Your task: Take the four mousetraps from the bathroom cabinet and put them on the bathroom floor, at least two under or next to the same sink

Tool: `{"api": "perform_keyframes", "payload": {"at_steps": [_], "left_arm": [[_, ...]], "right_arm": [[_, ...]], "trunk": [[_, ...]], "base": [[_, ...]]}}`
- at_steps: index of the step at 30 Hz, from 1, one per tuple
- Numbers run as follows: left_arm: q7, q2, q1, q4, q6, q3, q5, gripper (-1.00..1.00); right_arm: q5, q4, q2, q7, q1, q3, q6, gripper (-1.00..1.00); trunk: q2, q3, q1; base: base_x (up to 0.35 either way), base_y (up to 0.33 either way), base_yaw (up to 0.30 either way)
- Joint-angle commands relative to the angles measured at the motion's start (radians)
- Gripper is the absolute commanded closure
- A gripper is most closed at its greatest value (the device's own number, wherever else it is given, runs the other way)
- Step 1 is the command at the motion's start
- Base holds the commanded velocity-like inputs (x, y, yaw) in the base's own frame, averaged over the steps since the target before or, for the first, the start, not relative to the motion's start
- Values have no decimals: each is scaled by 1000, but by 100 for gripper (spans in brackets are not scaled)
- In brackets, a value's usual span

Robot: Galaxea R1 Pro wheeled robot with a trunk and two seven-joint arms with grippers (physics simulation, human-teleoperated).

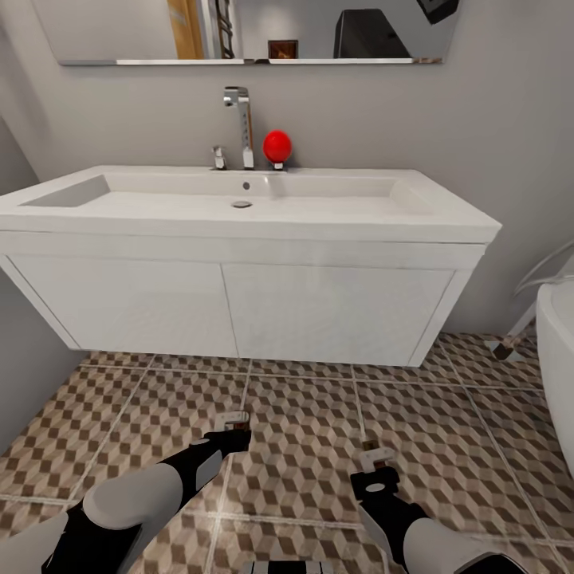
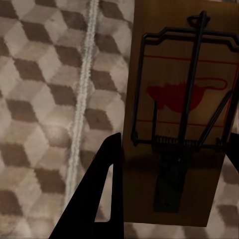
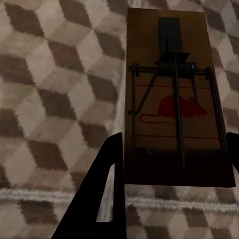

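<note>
The wide white sink hangs on the wall straight ahead, above the cube-patterned bathroom floor. My left gripper hovers low over the tiles in front of the sink, shut on a mousetrap, a brown slab with a wire bar and a red mouse print, held between the dark fingers. To its right, my right gripper is shut on a second mousetrap over the same tiles. The cabinet is in view under the sink.
A chrome tap and a red round object stand at the sink's back edge, under a mirror. A white bathtub edges in at the right. A grey wall closes the left side.
</note>
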Motion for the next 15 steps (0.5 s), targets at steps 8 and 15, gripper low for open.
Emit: {"api": "perform_keyframes", "payload": {"at_steps": [8,15], "left_arm": [[7,2,-1,-2,-4,-8,6,100],[7,2,-1,-2,-4,-8,6,100]], "right_arm": [[-7,4,0,-3,0,9,-33,100],[-4,6,0,-3,0,9,-52,100]], "trunk": [[-2,-32,3],[-4,-59,6]], "base": [[0,0,0],[0,0,0]]}}
